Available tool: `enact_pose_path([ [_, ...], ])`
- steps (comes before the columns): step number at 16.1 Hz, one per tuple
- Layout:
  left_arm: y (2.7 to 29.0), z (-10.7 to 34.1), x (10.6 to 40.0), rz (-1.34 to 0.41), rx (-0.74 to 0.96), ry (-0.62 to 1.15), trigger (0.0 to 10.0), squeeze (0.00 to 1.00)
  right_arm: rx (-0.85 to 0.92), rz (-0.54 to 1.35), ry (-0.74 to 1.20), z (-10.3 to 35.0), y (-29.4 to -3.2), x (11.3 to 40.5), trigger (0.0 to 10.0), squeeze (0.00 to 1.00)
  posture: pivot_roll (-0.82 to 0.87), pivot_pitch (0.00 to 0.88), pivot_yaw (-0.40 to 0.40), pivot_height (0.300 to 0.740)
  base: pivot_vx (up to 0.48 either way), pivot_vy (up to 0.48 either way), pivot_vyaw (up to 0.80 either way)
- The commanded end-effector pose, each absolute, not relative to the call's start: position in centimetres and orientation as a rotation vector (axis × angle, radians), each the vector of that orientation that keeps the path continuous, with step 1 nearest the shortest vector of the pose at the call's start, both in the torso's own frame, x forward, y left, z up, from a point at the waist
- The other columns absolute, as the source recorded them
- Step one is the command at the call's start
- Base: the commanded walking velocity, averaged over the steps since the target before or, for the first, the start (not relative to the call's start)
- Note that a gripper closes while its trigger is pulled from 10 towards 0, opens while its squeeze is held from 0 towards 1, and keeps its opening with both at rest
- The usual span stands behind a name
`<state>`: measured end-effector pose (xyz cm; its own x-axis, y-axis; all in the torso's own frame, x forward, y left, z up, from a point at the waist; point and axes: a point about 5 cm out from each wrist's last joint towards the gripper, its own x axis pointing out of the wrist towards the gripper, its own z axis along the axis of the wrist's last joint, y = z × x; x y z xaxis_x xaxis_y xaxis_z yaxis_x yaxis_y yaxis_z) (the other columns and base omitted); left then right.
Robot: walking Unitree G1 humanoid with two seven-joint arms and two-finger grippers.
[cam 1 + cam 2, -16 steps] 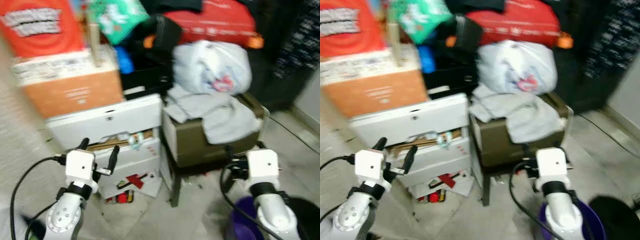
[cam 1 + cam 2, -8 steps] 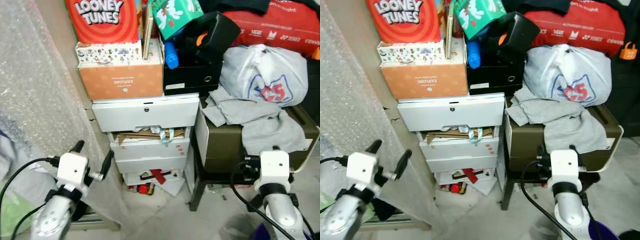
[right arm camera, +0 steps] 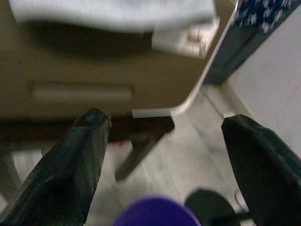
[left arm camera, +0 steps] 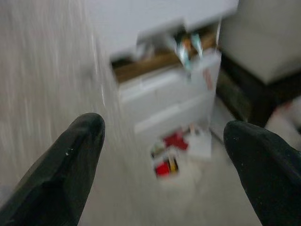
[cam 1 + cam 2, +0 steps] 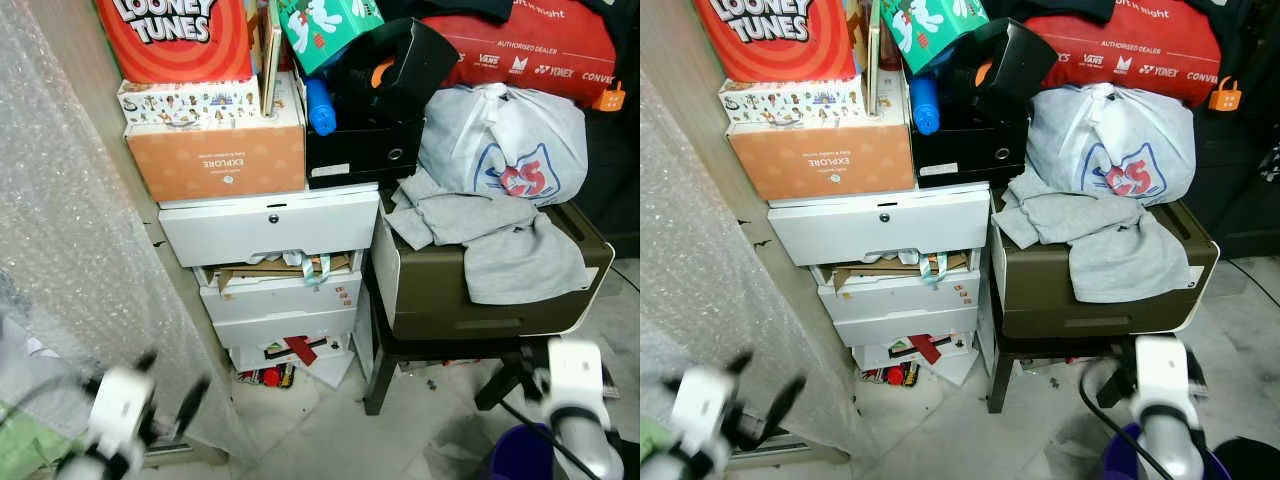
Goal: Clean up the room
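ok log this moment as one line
phase: surveying clutter | left gripper: open, empty, facing white drawers | right gripper: open, empty, below olive box | grey cloth: draped on box

An orange box [image 5: 222, 158] is sitting atop white drawers [image 5: 272, 225]. Grey clothes [image 5: 490, 230] and a white plastic bag [image 5: 505, 140] are lying on an olive cabinet [image 5: 470, 295]. Bubble wrap [image 5: 70, 250] is hanging nearby.
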<state>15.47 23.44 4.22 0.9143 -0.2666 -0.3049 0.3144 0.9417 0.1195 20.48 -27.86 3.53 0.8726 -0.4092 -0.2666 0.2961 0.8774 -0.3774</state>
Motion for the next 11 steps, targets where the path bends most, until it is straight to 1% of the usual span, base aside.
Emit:
enact_pose_path([
  [1,24.6,3.6,14.8,-0.286,0.191,0.333,10.0,0.0,-0.342,-0.37,0.377,2.7,-28.1,19.9,10.0,0.0,-0.05,0.064,-0.008,0.74,0.0,0.0,0.0],
  [3,25.3,1.9,13.4,-0.297,0.169,0.438,10.0,0.0,-0.343,-0.337,0.439,1.2,-27.9,19.3,10.0,0.0,-0.05,0.064,-0.01,0.74,0.0,0.0,0.0],
  [5,26.4,-0.2,11.4,-0.298,0.146,0.577,10.0,0.0,-0.316,-0.295,0.566,-1.6,-27.7,18.2,10.0,0.0,-0.05,0.063,-0.01,0.74,0.0,0.0,0.0],
  [6,26.7,-0.9,11.0,-0.298,0.159,0.617,10.0,0.0,-0.292,-0.286,0.614,-2.6,-27.6,17.8,10.0,0.0,-0.05,0.063,-0.01,0.74,0.0,0.0,0.0],
  [7,26.9,-1.2,10.8,-0.297,0.166,0.638,10.0,0.0,-0.273,-0.282,0.641,-3.0,-27.5,17.5,10.0,0.0,-0.05,0.063,-0.01,0.74,0.0,0.0,0.0],
  [8,28.6,-2.9,10.9,-0.225,0.238,0.709,10.0,0.0,-0.154,-0.188,0.771,-5.7,-26.0,16.2,10.0,0.0,-0.05,0.045,-0.01,0.74,0.0,0.0,0.0],
  [10,29.1,-3.6,11.3,-0.193,0.267,0.741,10.0,0.0,-0.117,-0.192,0.851,-6.9,-25.6,15.2,10.0,0.0,-0.05,0.032,-0.007,0.74,0.0,0.0,0.0],
  [11,29.4,-3.9,12.2,-0.154,0.262,0.743,10.0,0.0,-0.107,-0.165,0.905,-7.8,-24.9,14.6,10.0,0.0,-0.06,0.013,-0.002,0.74,0.0,0.0,0.0],
])
